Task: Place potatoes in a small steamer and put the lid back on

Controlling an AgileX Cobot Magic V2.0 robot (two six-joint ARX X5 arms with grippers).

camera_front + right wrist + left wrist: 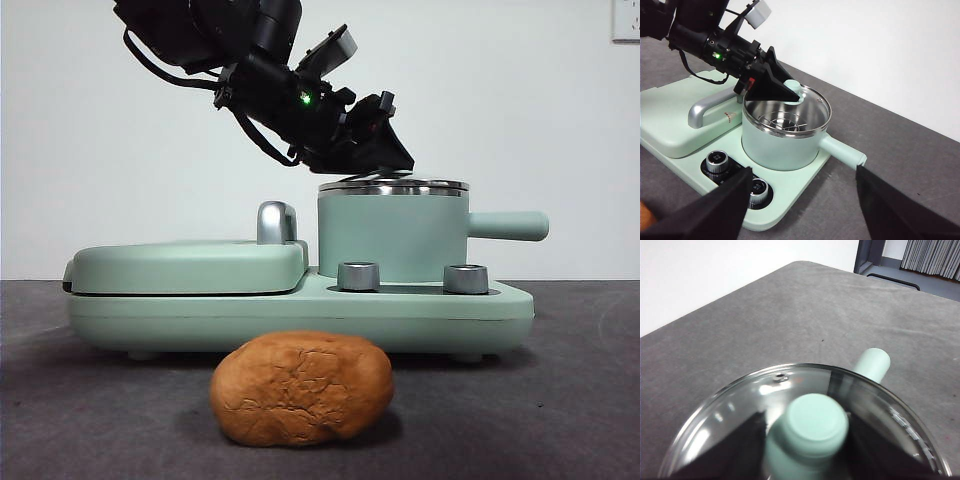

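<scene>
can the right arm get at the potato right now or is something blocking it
Probably yes. The potato lies alone on the table in front of the cooker, nothing over it. The right gripper is open and free; the left gripper is at the lid.

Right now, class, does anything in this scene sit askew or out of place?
No: the round clear glass lid sits level on the small mint-green steamer pot, clamped at its knob by the left pincer.

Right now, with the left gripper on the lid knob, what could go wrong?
The left gripper grips only the small knob of the glass lid, which sits flat on the pot, so it could slip and drop. The potato lies on the table; it looks nearly as wide as the pot and may jam.
</scene>
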